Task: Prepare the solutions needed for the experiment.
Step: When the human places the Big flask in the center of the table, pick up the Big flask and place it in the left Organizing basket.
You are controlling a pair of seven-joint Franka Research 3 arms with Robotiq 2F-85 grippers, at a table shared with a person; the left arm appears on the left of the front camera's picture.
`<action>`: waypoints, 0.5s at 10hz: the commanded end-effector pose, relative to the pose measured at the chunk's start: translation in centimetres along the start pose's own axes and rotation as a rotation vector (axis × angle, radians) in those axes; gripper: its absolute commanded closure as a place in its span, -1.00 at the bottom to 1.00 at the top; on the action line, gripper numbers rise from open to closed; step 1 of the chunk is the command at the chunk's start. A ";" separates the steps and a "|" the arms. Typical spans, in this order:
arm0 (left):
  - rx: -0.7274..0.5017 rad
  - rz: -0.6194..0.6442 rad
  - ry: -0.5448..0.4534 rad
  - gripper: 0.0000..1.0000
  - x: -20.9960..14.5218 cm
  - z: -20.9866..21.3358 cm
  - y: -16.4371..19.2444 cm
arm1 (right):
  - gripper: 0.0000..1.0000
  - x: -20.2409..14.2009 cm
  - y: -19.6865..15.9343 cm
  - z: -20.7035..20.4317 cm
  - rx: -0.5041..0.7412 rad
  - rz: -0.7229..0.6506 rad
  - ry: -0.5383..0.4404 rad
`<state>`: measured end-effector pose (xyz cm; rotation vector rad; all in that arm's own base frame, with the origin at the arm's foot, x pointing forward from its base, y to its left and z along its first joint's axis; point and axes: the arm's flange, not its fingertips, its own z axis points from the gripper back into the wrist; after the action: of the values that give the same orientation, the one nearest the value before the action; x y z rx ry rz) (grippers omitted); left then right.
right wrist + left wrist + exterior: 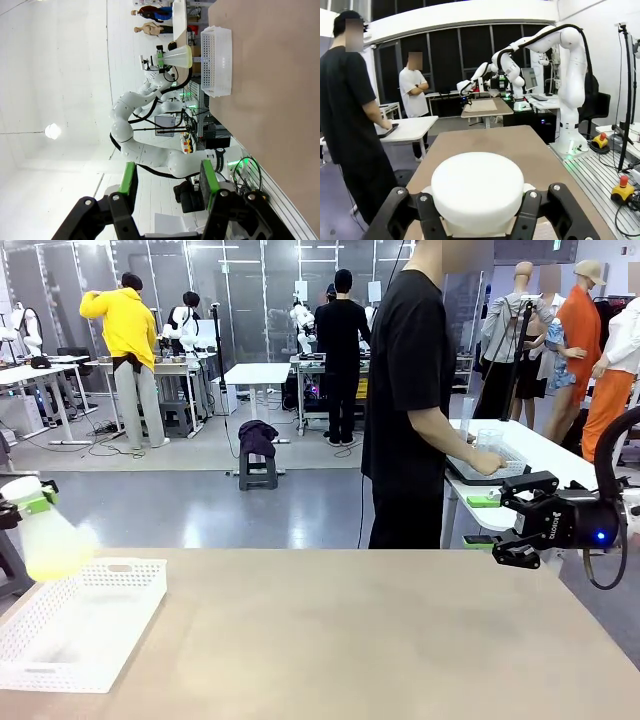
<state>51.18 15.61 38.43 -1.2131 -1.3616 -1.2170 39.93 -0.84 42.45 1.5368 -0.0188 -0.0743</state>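
Front view, left gripper [22,502] tilting flask [45,537], solutions [58,560] inside

At the left edge of the front frame, the left black two-finger gripper with green pads [22,502] is clamped tight on the neck of a translucent white conical flask [50,535], held above table level. At the right edge, the right black two-finger gripper with green pads [488,520] points toward the frame's centre from a bent white arm, its fingers spread apart with nothing between them.
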 end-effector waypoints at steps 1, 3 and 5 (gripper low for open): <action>0.033 0.017 -0.015 1.00 -1.9 0.4 -0.1 | -0.28 0.0 0.2 0.0 0.006 0.004 0.000; 0.024 0.045 -0.013 1.00 -3.8 0.7 -0.3 | -0.28 0.0 0.2 0.0 0.006 0.004 0.000; 0.004 0.073 0.007 1.00 -5.5 0.2 -0.3 | -0.28 0.0 0.2 0.0 0.006 0.004 0.000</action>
<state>51.27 15.75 32.85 -1.2612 -1.3090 -1.1295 39.93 -0.84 42.45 1.5369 -0.0189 -0.0743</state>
